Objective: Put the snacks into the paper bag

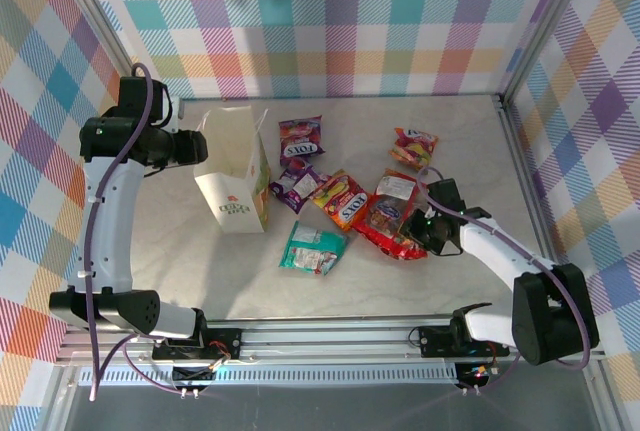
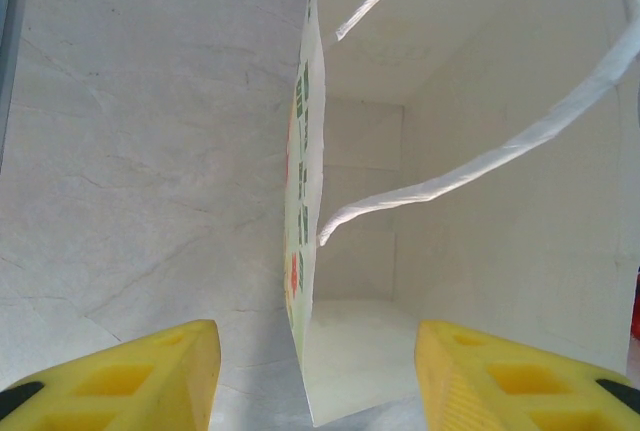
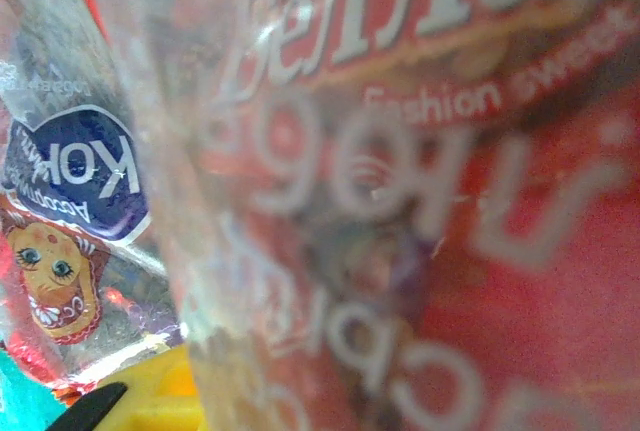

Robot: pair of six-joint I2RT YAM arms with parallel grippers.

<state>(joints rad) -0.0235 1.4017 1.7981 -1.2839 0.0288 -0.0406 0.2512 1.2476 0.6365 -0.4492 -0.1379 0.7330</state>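
Pale marbled tabletop (image 1: 200,271) (evenly lit) between pastel plaid walls (image 1: 340,11), aluminium rail (image 1: 330,326) along near edge

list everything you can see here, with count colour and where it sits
paper bag: one, white with flower print, standing open, left of centre
purple packets: two, one right of the bag's mouth, the other just nearer the arms
orange-red packet: one, centre, beside the nearer purple one
large red packet: one, right of the orange-red one
teal-green packet: one, centre, nearest the arms
red-yellow packet: one, small, far right, apart from the rest
table: one, pale marbled top
walls: multicoloured plaid, around the table
left gripper: yellow fingers, open, astride one bag wall
right gripper: down on the large red packet, grip unclear
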